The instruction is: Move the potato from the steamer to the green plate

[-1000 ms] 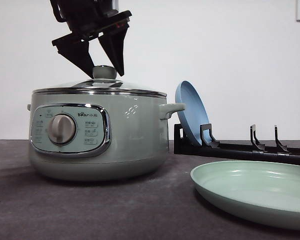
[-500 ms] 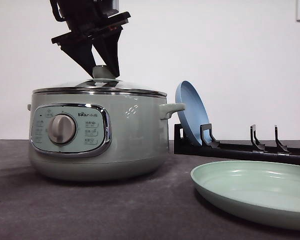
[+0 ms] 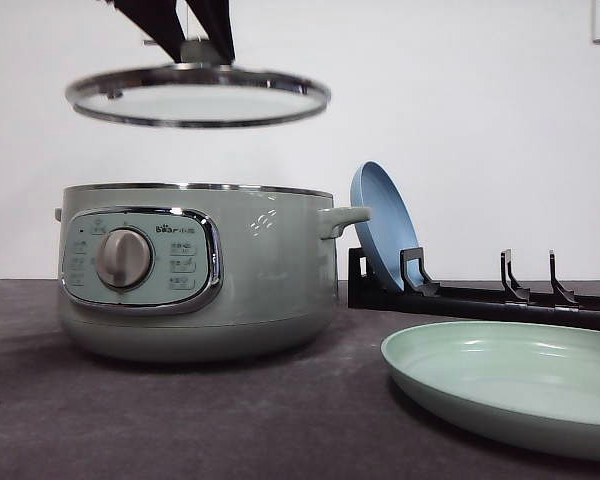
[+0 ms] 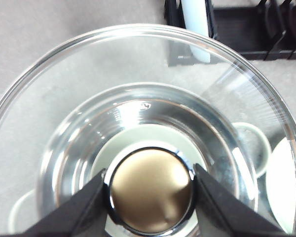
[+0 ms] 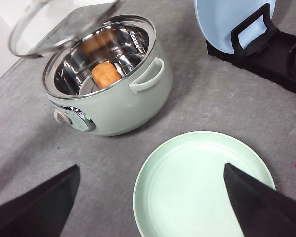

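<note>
Inspecting the front view, we find the left gripper clamped on the knob of the round chrome-rimmed glass lid, which hangs level in the air above the pale sage-green round electric steamer. That pot stands open on the dark grey table. Its interior cannot be seen from this low angle.

From the right wrist view we record what the front view hides: the oval orange-brown potato lies inside the steel bowl of the steamer, below the raised lid. The wide pale mint green plate lies flat on the table, near the steamer and apart from it, with nothing on it. The right gripper hangs over this plate, its two dark fingers set wide apart and holding nothing.

From the left wrist view we note both black fingers pressed against the sides of the lid's knob.

Behind the green plate, a pale blue round plate stands tilted on edge in a black slotted dish rack.
</note>
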You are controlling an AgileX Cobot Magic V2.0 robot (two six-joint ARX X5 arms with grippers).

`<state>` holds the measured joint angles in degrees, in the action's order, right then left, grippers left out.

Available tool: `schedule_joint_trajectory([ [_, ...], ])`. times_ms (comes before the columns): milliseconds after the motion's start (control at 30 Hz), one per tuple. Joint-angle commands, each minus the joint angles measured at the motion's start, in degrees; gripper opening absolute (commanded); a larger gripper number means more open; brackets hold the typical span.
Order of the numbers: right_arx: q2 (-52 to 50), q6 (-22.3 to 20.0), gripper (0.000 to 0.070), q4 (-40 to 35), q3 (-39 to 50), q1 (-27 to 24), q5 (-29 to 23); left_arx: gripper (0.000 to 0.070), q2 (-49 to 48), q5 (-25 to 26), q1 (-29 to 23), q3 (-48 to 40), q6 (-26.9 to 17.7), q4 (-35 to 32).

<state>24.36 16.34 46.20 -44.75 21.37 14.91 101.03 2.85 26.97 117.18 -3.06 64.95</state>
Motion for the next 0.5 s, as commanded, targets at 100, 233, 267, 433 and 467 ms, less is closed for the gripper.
schedule_joint_trajectory([
  [100,0.2,-0.2,0.0590,-0.6,-0.6,0.2,-0.1,0.0000,-0.7,-0.2,0.1,3.1,-1.0,-1.4],
  [233,0.2,-0.2,0.0590,-0.6,-0.6,0.2,-0.1,0.0000,-0.7,-0.2,-1.7,3.1,-1.7,-1.1],
  [267,0.2,-0.2,0.0590,-0.6,-0.6,0.2,-0.1,0.0000,-0.7,-0.2,-2.4,3.1,-1.9,-1.1],
  [433,0.2,-0.3,0.0590,-0.6,-0.6,0.2,-0.1,0.0000,-0.7,-0.2,-7.2,3.1,-2.0,-1.1],
  [467,0.2,-0.3,0.0590,-0.6,-0.6,0.2,-0.1,0.0000,-0.7,-0.2,-8.5,3.1,-2.0,-1.0],
])
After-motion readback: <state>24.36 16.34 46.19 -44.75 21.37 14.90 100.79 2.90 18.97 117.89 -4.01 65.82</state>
